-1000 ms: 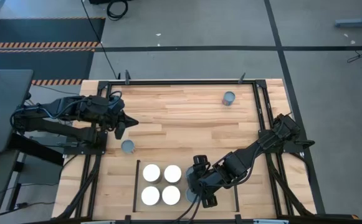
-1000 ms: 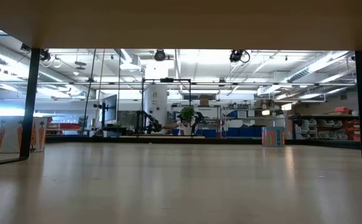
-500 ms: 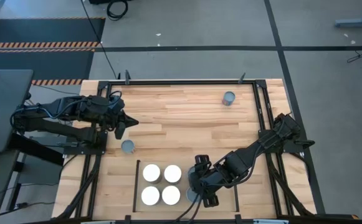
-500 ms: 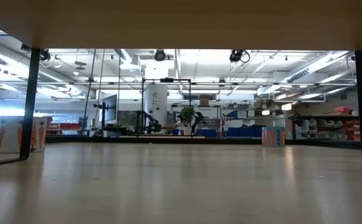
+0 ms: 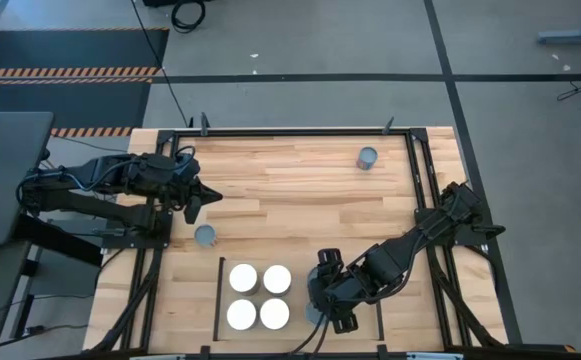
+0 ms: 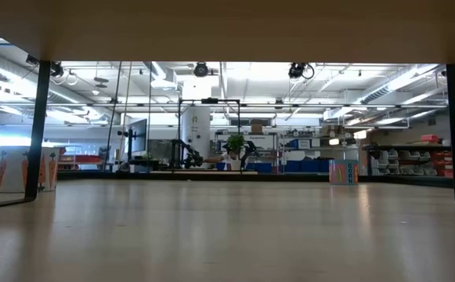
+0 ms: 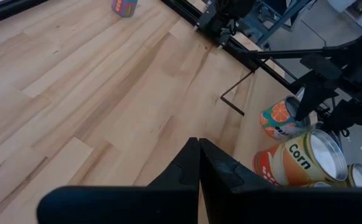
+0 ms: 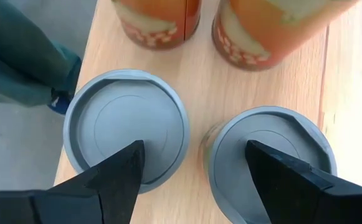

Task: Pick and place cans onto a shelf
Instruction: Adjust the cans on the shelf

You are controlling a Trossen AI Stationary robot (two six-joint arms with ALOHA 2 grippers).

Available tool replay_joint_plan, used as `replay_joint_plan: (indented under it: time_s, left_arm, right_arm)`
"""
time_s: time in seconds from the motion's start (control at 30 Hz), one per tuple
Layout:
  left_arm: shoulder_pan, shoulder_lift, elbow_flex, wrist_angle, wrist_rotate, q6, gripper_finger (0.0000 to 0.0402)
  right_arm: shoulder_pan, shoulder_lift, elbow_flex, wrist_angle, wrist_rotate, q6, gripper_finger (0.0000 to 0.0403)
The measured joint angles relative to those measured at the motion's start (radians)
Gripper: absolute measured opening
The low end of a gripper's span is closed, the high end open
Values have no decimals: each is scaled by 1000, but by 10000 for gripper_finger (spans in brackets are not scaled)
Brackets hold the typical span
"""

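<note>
Tabletop: right gripper angled down over 2 grey cans, jaws spread, seemingly gripping nothing.

Grey-topped cans on the shelf: in the high view the right gripper covers them.
Low view: we see neither arm, but two cans.
Corn can: clear of our left wrist view's edge.
</note>
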Motion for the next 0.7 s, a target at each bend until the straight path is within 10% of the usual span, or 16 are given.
replay_joint_plan:
  time_s: [0.7]
  left_arm:
    - [0,0,0,16,3,-26,9]
  right_arm:
    - [-7,-10,0,-6,10,-78,288]
